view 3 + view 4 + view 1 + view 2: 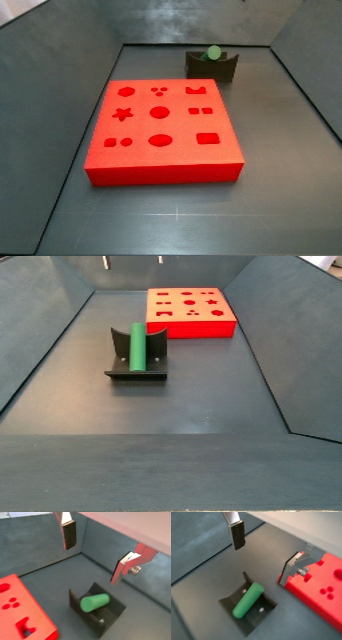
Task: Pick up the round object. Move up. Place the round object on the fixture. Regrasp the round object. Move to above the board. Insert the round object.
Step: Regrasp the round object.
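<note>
The round object, a green peg (pixel 95 602), lies in the notch of the dark fixture (pixel 115 612). It also shows in a wrist view (pixel 248 600) on the fixture (pixel 231 602). In both side views the peg (pixel 213 52) (pixel 136 346) rests on the fixture (pixel 211 70) (pixel 134 374), apart from the red board (pixel 163 130) (pixel 187 311). My gripper (pixel 93 559) (pixel 264 559) is open and empty, well above the peg, with its jaws wide apart. Only its fingertips show at the edge of a side view (pixel 132 261).
The board (pixel 17 612) (pixel 321 587) lies next to the fixture on the dark grey floor. Sloping grey walls (pixel 54 346) (pixel 60 80) enclose the work area on all sides.
</note>
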